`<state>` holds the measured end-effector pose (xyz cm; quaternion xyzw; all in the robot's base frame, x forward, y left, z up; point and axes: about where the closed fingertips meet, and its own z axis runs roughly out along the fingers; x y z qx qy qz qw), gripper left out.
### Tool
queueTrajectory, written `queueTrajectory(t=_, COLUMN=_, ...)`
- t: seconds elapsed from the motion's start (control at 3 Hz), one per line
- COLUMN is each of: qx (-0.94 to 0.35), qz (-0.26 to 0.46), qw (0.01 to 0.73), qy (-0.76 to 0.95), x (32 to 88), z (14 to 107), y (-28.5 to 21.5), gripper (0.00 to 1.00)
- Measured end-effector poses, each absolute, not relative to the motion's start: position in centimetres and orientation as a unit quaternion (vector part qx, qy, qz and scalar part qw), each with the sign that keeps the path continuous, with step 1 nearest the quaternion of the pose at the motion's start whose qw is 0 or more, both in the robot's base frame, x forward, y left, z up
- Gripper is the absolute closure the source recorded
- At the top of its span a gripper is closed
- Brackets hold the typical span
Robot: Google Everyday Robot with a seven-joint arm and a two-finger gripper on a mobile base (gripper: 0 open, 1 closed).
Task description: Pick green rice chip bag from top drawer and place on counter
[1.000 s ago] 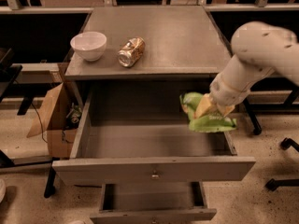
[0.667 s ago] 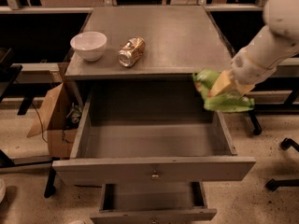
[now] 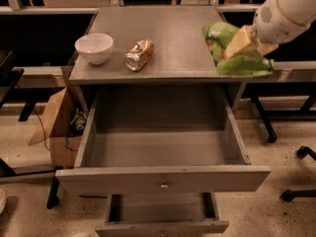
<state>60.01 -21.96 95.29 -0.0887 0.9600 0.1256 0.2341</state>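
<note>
Nearest me, the lower drawer [image 3: 163, 226] stands a little open. Above it the top drawer [image 3: 163, 177] is pulled out wide. Beyond, on the counter [image 3: 177, 38], I see a white bowl [image 3: 94, 47] and a crushed gold can [image 3: 139, 55] side by side at the left. At the counter's right edge my gripper [image 3: 238, 44] has its fingers clamped on the bag [image 3: 244, 65], which hangs partly past the edge.

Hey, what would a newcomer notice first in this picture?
The end effector holds a crumpled green chip bag over the right edge of the counter. Below, the wide top drawer stands pulled out with nothing visible in it. A white bowl and a crushed gold can sit on the counter's left side.
</note>
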Motion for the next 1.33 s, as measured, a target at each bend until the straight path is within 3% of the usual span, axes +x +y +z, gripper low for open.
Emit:
queueTrajectory(t=0.67, qx=-0.037, qz=0.136, qw=0.295, qy=0.945, x=68.3, z=96.2, y=-16.6, gripper=1.0)
queueTrajectory(t=1.33, qx=0.053, qz=0.122, qw=0.303, qy=0.944, x=74.3, z=92.9, y=-19.0, gripper=0.73)
